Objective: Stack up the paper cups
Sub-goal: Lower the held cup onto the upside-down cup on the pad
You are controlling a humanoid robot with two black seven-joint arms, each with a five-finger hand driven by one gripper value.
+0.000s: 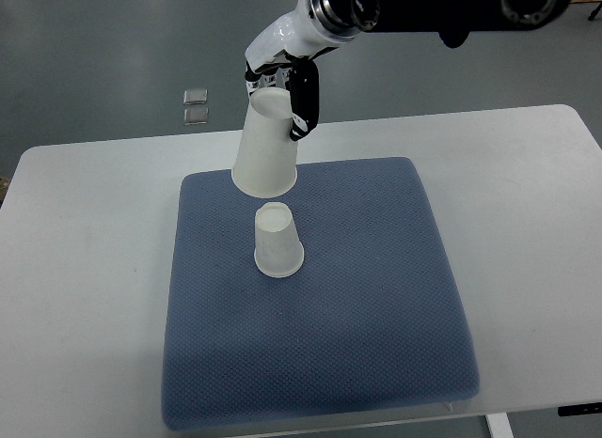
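A white counter (pixel 85 269) carried a blue-grey padded mat (pixel 376 316) that covered most of its middle, reaching almost to the near edge. On the mat, a little toward its far left quarter, one white paper cup (pixel 278 241) stood upside down, its closed base up and its wider rim resting on the fabric.

The right arm (pixel 423 6) entered along the top of the picture from the right side, dark at the forearm and white at the wrist. Its right hand (pixel 282 71) hung over the far edge of the mat. The fingers (pixel 305 104) were wrapped around the narrow closed end of a second paper cup (pixel 266 147), holding it clear of the mat. This held cup was also inverted, its open rim facing downward and tilted slightly, its lower edge just above and slightly to the far left of the standing cup. The two cups appeared apart, not touching.

Beyond the far edge of the counter, toward its left corner, two small pale square tiles (pixel 196 104) lay on the grey floor (pixel 94 53), one just behind the other.
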